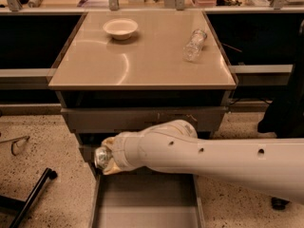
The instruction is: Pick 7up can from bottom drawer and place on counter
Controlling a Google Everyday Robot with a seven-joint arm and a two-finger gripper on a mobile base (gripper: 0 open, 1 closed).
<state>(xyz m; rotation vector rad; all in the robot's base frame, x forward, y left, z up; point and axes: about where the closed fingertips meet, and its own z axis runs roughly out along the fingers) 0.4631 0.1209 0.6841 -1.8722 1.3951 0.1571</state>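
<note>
The gripper is clamped on the can, whose long axis is roughly level. The drawer lies below the gripper; the counter lies above and beyond it.

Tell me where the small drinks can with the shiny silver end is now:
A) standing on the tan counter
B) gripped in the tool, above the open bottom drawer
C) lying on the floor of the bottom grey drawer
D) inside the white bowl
B: the small drinks can sits gripped in the tool, above the flat floor of the open bottom grey metal drawer and below the glossy tan counter.
</note>
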